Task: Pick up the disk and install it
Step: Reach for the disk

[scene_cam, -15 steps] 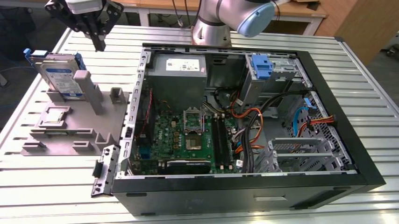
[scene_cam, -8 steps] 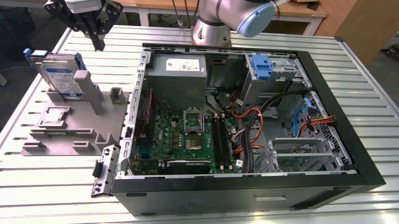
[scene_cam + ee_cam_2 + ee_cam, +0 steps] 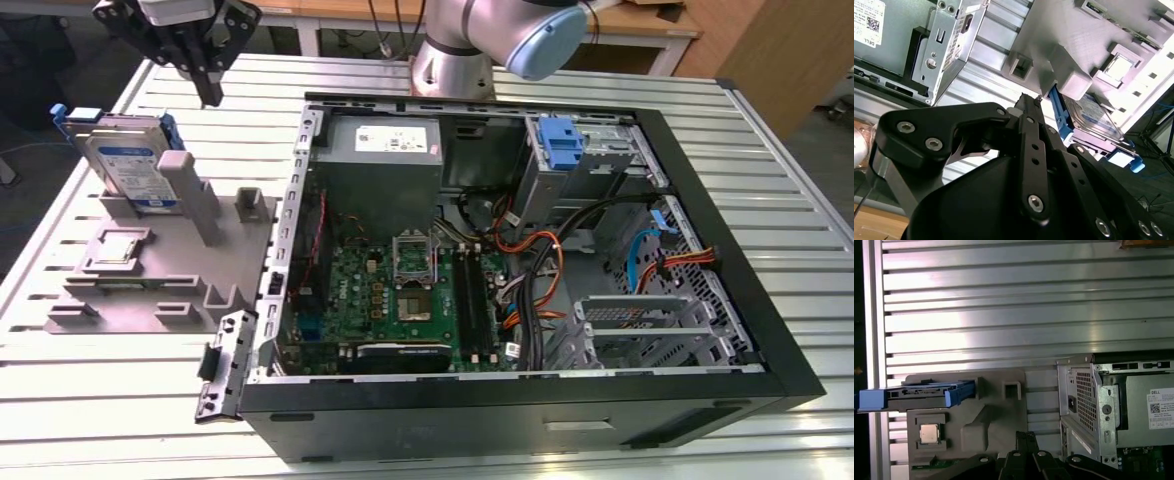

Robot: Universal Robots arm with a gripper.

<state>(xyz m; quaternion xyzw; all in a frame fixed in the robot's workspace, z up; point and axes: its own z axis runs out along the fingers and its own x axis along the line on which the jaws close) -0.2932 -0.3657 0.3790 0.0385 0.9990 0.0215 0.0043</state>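
On grey fixture (image 3: pixel 134 275), exterior view's left: hard drive (image 3: pixel 127 160) upright in its slot.
Gripper (image 3: pixel 210 97): above, just beyond it; fingers together, empty.
Grasp, as judged: fingers should part, centre over the top edge.

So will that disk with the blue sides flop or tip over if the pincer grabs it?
Probably not floppy: the disk looks like a flat metal box, so likely stiff and heavy. It stands on its edge in the grey holder, so a sideways push might tip it. Its blue rails look smooth, maybe slippery.
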